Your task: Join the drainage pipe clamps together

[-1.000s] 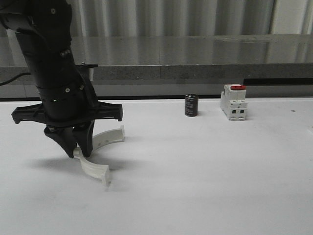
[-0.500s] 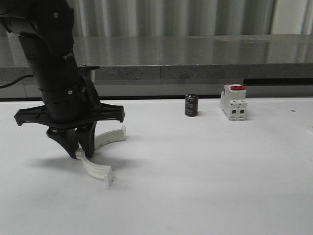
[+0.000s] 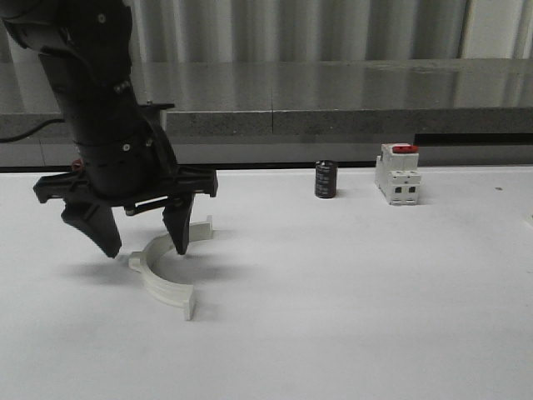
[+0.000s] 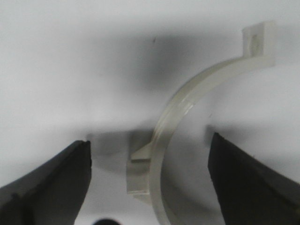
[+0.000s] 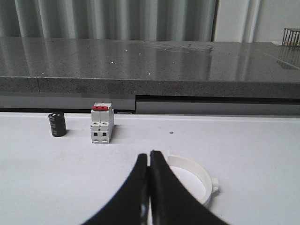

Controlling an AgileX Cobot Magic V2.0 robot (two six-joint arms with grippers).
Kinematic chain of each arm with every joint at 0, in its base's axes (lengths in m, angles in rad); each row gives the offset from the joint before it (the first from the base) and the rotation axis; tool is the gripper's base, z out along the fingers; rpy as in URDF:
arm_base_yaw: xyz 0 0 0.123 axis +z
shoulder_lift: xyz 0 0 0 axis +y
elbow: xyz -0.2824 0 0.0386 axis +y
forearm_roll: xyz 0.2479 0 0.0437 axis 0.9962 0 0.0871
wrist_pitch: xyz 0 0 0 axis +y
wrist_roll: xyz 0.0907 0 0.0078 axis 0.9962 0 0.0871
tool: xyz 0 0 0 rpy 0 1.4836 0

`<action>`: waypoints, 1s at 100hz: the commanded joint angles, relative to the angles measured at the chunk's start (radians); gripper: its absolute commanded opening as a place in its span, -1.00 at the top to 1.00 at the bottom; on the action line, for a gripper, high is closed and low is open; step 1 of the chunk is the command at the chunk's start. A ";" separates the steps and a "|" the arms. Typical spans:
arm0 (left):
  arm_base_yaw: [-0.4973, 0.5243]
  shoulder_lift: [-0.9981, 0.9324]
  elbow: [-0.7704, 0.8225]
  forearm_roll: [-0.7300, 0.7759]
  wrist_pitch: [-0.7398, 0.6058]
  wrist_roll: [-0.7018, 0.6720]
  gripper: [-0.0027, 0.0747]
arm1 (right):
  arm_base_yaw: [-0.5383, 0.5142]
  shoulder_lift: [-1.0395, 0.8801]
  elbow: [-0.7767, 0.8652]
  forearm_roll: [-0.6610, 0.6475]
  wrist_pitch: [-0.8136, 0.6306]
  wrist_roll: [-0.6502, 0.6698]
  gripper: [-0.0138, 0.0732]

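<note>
Drainage pipe clamps: one white half-ring [image 3: 162, 279] lies flat on the white worktop [image 3: 350, 300], at about 8 o'clock of the front view, its curve running from beneath the left end effector [image 3: 140, 246] out to a tab end nearest the camera. Its far tab end [image 3: 200, 227] shows just behind, at 1 o'clock from the near one, partly hidden by the dark fingers. Left end effector hangs over the half-ring with its jaws spread wide, one finger on each side of the curve, neither gripping it. In the left wrist view the half-ring [image 4: 187, 122] arcs between the two dark fingertips [image 4: 51, 183], flat tab with a hole at its far end.

Right end effector [image 5: 150, 187] has its jaws pressed together, nothing between them. Just behind it, a white ring-shaped part [image 5: 197, 176] rests on the worktop.

Far side of the worktop, at 1 o'clock: small black cylinder [image 3: 326, 179], upright, and beside it a white breaker with red top [image 3: 397, 174].
</note>
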 commanded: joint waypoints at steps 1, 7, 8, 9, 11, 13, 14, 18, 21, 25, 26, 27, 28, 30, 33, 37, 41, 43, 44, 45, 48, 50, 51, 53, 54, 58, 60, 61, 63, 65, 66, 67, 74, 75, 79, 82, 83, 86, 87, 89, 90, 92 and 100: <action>-0.008 -0.100 -0.042 0.038 -0.019 0.002 -0.38 | -0.006 -0.018 -0.017 0.000 -0.082 -0.001 0.84; 0.002 -0.137 -0.042 0.068 -0.023 0.002 -0.36 | -0.006 -0.018 -0.017 0.000 -0.082 -0.001 0.84; 0.004 -0.147 -0.042 0.071 -0.023 0.002 -0.35 | -0.006 -0.018 -0.017 0.000 -0.082 -0.001 0.84; 0.008 -0.152 -0.042 0.073 -0.023 0.004 -0.35 | -0.006 -0.018 -0.017 0.000 -0.082 -0.001 0.84; 0.013 -0.168 -0.042 0.081 -0.023 0.007 -0.34 | -0.006 -0.018 -0.017 0.000 -0.082 -0.001 0.84; 0.020 -0.184 -0.042 0.086 -0.023 0.011 -0.33 | -0.006 -0.018 -0.017 0.000 -0.082 -0.001 0.84; 0.026 -0.190 -0.042 0.087 -0.023 0.018 -0.33 | -0.006 -0.018 -0.017 0.000 -0.082 -0.001 0.84; 0.045 -0.223 -0.042 0.088 -0.023 0.049 -0.34 | -0.006 -0.018 -0.017 0.000 -0.082 -0.001 0.84; 0.065 -0.246 -0.042 0.088 -0.025 0.070 -0.34 | -0.006 -0.018 -0.017 0.000 -0.082 -0.001 0.84; 0.086 -0.282 -0.042 0.088 -0.025 0.102 -0.34 | -0.006 -0.018 -0.017 0.000 -0.082 -0.001 0.84; 0.095 -0.288 -0.042 0.088 -0.025 0.108 -0.34 | -0.006 -0.018 -0.017 0.000 -0.082 -0.001 0.84; 0.099 -0.300 -0.039 0.088 -0.028 0.112 -0.34 | -0.006 -0.018 -0.017 0.000 -0.082 -0.001 0.84; 0.108 -0.306 -0.040 0.088 -0.028 0.123 -0.34 | -0.006 -0.018 -0.017 0.000 -0.082 -0.001 0.84; 0.122 -0.326 -0.034 0.088 -0.032 0.137 -0.34 | -0.006 -0.018 -0.017 0.000 -0.082 -0.001 0.84; 0.142 -0.352 -0.029 0.087 -0.036 0.158 -0.34 | -0.006 -0.018 -0.017 0.000 -0.082 -0.001 0.84; 0.171 -0.398 -0.015 0.087 -0.040 0.193 -0.34 | -0.006 -0.018 -0.017 0.000 -0.082 -0.001 0.84; 0.194 -0.433 -0.001 0.087 -0.043 0.215 -0.34 | -0.006 -0.018 -0.017 0.000 -0.082 -0.001 0.84; 0.208 -0.455 0.009 0.087 -0.045 0.226 -0.34 | -0.006 -0.018 -0.017 0.000 -0.082 -0.001 0.84; 0.217 -0.462 0.012 0.087 -0.045 0.234 -0.34 | -0.006 -0.018 -0.017 0.000 -0.082 -0.001 0.84; 0.222 -0.470 0.021 0.087 -0.048 0.238 -0.34 | -0.006 -0.018 -0.017 0.000 -0.082 -0.001 0.84; 0.239 -0.506 0.038 0.087 -0.052 0.251 -0.34 | -0.006 -0.018 -0.017 0.000 -0.082 -0.001 0.84; 0.251 -0.530 0.053 0.087 -0.058 0.260 -0.33 | -0.006 -0.018 -0.017 0.000 -0.082 -0.001 0.84; 0.259 -0.538 0.058 0.087 -0.060 0.265 -0.34 | -0.006 -0.018 -0.017 0.000 -0.082 -0.001 0.84; 0.267 -0.561 0.076 0.087 -0.066 0.267 -0.34 | -0.006 -0.018 -0.017 0.000 -0.082 -0.001 0.84; 0.276 -0.569 0.082 0.087 -0.071 0.267 -0.34 | -0.006 -0.018 -0.017 0.000 -0.082 -0.001 0.84; 0.300 -0.617 0.122 0.087 -0.083 0.274 -0.33 | -0.006 -0.018 -0.017 0.000 -0.082 -0.001 0.84; 0.308 -0.642 0.144 0.087 -0.091 0.274 -0.33 | -0.006 -0.018 -0.017 0.000 -0.082 -0.001 0.84; 0.316 -0.650 0.151 0.087 -0.097 0.274 -0.33 | -0.006 -0.018 -0.017 0.000 -0.082 -0.001 0.84; 0.326 -0.674 0.175 0.087 -0.102 0.277 -0.33 | -0.006 -0.018 -0.017 0.000 -0.082 -0.001 0.84; 0.337 -0.700 0.199 0.087 -0.109 0.277 -0.33 | -0.006 -0.018 -0.017 0.000 -0.082 -0.001 0.84; 0.340 -0.708 0.215 0.087 -0.114 0.277 -0.34 | -0.006 -0.018 -0.017 0.000 -0.082 -0.001 0.84; 0.343 -0.724 0.224 0.087 -0.117 0.277 -0.33 | -0.006 -0.018 -0.017 0.000 -0.082 -0.001 0.84; 0.372 -0.809 0.311 0.075 -0.144 0.277 -0.33 | -0.006 -0.018 -0.017 0.000 -0.082 -0.001 0.84; 0.377 -0.817 0.320 0.073 -0.149 0.277 -0.34 | -0.006 -0.018 -0.017 0.000 -0.082 -0.001 0.84; 0.386 -0.868 0.373 0.065 -0.158 0.277 -0.33 | -0.006 -0.018 -0.017 0.000 -0.082 -0.001 0.84; 0.391 -0.903 0.408 0.058 -0.166 0.277 -0.34 | -0.006 -0.018 -0.017 0.000 -0.082 -0.001 0.84; 0.391 -0.920 0.425 0.056 -0.166 0.277 -0.33 | -0.006 -0.018 -0.017 0.000 -0.082 -0.001 0.84; 0.393 -0.955 0.459 0.056 -0.169 0.277 -0.33 | -0.006 -0.018 -0.017 0.000 -0.082 -0.001 0.84; 0.393 -0.964 0.475 0.054 -0.170 0.277 -0.33 | -0.006 -0.018 -0.017 0.000 -0.082 -0.001 0.84; 0.393 -0.990 0.491 0.054 -0.174 0.277 -0.34 | -0.006 -0.018 -0.017 0.000 -0.082 -0.001 0.84; 0.393 -1.007 0.507 0.052 -0.173 0.277 -0.34 | -0.006 -0.018 -0.017 0.000 -0.082 -0.001 0.84; 0.393 -1.033 0.531 0.049 -0.178 0.277 -0.34 | -0.006 -0.018 -0.017 0.000 -0.082 -0.001 0.84; 0.393 -1.126 0.612 0.031 -0.189 0.277 -0.33 | -0.006 -0.018 -0.017 0.000 -0.082 -0.001 0.84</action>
